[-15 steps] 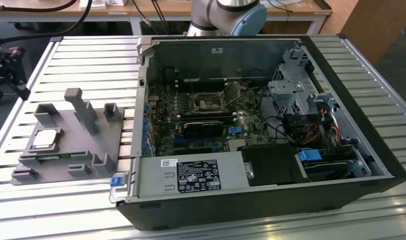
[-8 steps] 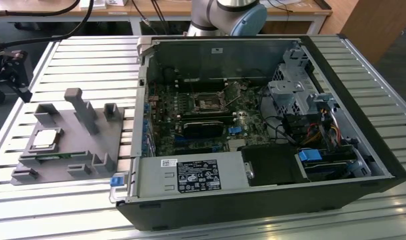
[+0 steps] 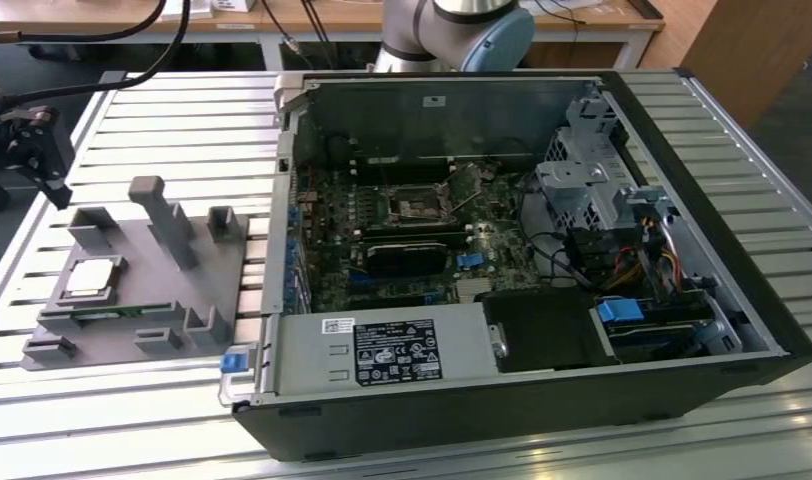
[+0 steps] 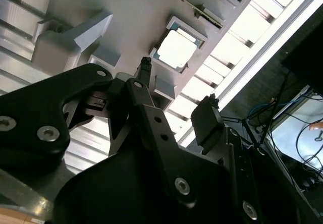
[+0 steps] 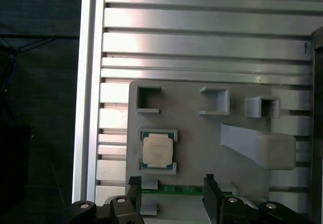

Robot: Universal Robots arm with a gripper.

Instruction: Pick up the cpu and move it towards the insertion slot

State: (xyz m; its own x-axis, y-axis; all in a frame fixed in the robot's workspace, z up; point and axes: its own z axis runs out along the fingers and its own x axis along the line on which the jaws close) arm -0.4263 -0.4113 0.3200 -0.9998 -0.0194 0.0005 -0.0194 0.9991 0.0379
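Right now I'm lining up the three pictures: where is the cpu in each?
Exterior view: cpu on the grey fixture, at the exterior view's left.
Second wrist view: cpu in its framed recess on that fixture.
First wrist view: cpu in the same recess.
Shared landmark: the fixture's slanted post beside it.

The gripper (image 4: pixel 179 81) is matte black, its angular links fastened with round silver screws (image 4: pixel 48 132), its fingers (image 4: pixel 151 108) drilled with holes. Behind the computer case (image 3: pixel 513 410), the arm (image 3: pixel 440 25) is silver-grey with a pale-blue cap (image 3: pixel 506 38).
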